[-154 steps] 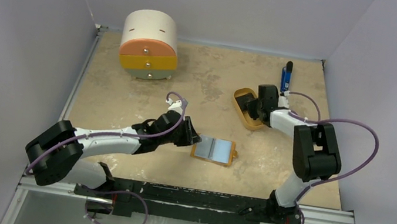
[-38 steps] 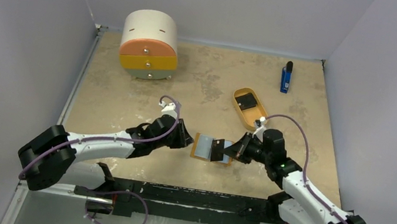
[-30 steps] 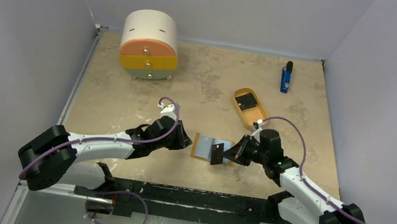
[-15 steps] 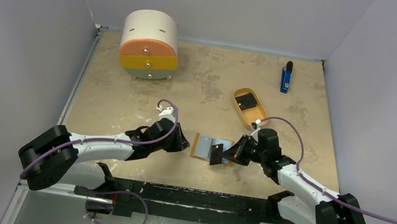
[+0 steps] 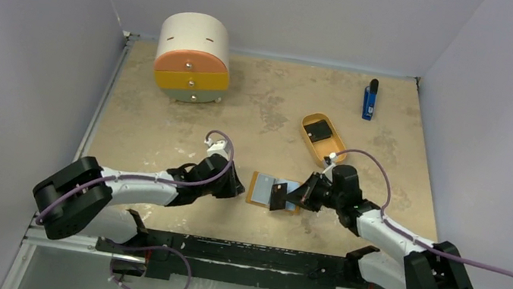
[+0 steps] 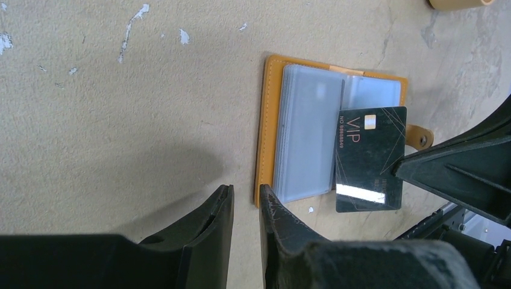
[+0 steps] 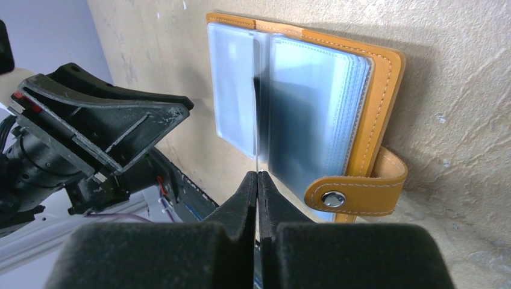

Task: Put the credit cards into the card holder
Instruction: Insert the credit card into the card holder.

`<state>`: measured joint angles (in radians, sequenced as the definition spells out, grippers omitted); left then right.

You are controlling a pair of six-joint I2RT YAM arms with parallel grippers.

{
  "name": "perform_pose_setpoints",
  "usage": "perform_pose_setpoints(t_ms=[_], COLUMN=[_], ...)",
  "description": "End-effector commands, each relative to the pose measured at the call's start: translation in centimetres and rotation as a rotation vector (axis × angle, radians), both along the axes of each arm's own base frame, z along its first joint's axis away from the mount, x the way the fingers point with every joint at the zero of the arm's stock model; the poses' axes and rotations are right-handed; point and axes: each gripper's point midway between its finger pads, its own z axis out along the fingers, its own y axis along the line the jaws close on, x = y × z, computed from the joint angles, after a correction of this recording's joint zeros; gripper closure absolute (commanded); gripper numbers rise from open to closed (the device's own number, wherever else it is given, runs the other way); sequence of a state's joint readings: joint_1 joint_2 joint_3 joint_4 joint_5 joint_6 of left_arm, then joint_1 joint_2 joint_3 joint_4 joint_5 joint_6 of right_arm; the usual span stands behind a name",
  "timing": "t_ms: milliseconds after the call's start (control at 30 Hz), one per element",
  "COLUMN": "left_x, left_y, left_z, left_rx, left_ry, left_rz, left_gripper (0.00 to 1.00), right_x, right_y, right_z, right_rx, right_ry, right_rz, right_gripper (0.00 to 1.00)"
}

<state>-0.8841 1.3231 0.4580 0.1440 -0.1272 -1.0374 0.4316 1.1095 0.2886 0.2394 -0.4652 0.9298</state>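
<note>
Card holder (image 5: pixel 260 189) lies open and flat on the counter (image 5: pixel 163 131), front centre, between the two arms. Orange leather shell with clear plastic sleeve stacks on both halves. Its strap tab (image 7: pixel 355 189) with silver snap (image 7: pixel 329 198) sticks out off one side.

Right fingers (image 7: pixel 238 208) are pressed together, pinching near the middle of one side edge of a black credit card (image 6: pixel 369 158). The card face reads "VIP" in gold, with a small gold chip square beside it and a line of digits along the edge that is too small to read. The card sits over the sleeve stack on the strap side and overhangs the holder's edge toward the arm bases. In the right wrist view it shows edge-on, lined up with the fold between the two stacks. I cannot tell whether its leading edge is inside a sleeve.

Left fingers (image 6: pixel 205 235) stand slightly apart, a narrow gap with nothing in it. The tips are low at the holder's outer orange edge, on the side away from the strap. I can't tell if they touch it.

A second credit card (image 5: pixel 321 130) lies in the tan oval tray (image 5: pixel 308 135), behind the holder.

The round drawer cabinet (image 5: pixel 192 58) is back left and the blue-and-black stick (image 5: pixel 370 100) back right, both well apart from the holder.
</note>
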Motion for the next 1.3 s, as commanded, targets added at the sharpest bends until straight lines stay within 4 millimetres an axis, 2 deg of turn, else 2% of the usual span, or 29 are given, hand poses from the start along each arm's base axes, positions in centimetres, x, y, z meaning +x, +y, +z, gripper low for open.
perform_pose_setpoints(t_ms=[0,1000,1267], left_x=[0.3,-0.2,-0.3], left_y=[-0.7,-1.2,-1.5], left_z=[0.3,-1.1,-1.2], left_rx=[-0.036,-0.036,-0.043], left_ry=[-0.012,0.025,0.031], left_rz=[-0.005,-0.033,-0.044], left_gripper=[0.79,0.80,0.81], right_x=[0.2,1.7,2.0], right_y=[0.5,-0.4,-0.1], right_z=[0.3,-1.4,-1.6], right_rx=[0.026,0.003,0.015], right_ry=[-0.028,-0.024,-0.016], right_rz=[0.017,-0.109,-0.111], right_gripper=[1.00,1.00,1.00])
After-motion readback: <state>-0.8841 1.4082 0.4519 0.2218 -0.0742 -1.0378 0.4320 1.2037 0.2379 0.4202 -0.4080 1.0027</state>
